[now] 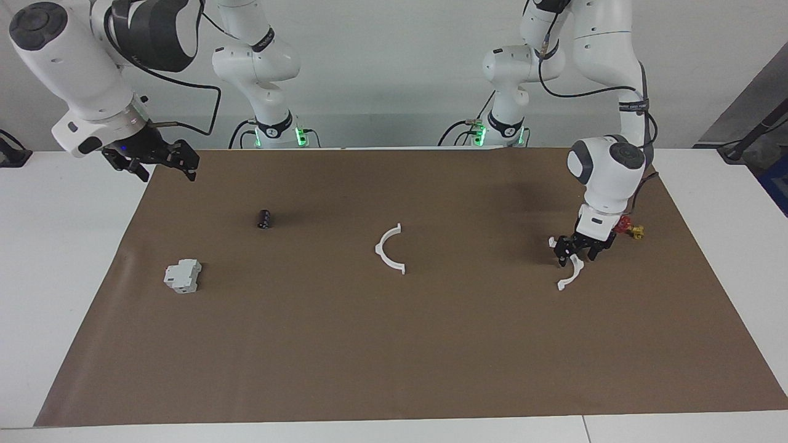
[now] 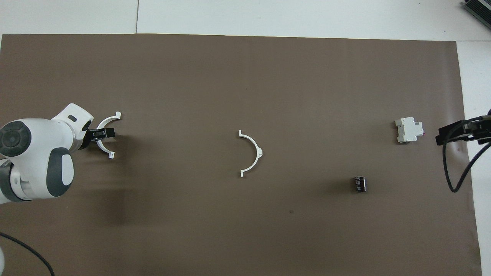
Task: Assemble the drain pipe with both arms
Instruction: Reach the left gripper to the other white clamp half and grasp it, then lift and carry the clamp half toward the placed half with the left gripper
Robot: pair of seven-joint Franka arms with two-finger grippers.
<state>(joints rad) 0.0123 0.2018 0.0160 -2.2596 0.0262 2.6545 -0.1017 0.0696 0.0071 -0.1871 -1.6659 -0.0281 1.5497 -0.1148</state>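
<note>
Two white half-ring pieces of the drain pipe lie on the brown mat. One arc [image 1: 386,253] [image 2: 256,152] rests mid-table. The other arc [image 1: 570,277] [image 2: 110,119] lies toward the left arm's end. My left gripper [image 1: 575,253] [image 2: 100,133] is down over this arc's middle, open, with a finger on each side of the band. The arc still lies flat on the mat. My right gripper [image 1: 161,167] [image 2: 441,138] waits open in the air over the mat's edge at the right arm's end, with nothing in it.
A grey-white boxy block [image 1: 182,275] [image 2: 409,130] and a small black cylinder [image 1: 264,219] [image 2: 359,184] sit toward the right arm's end. A small red and yellow part [image 1: 629,229] lies beside the left gripper, nearer to the robots.
</note>
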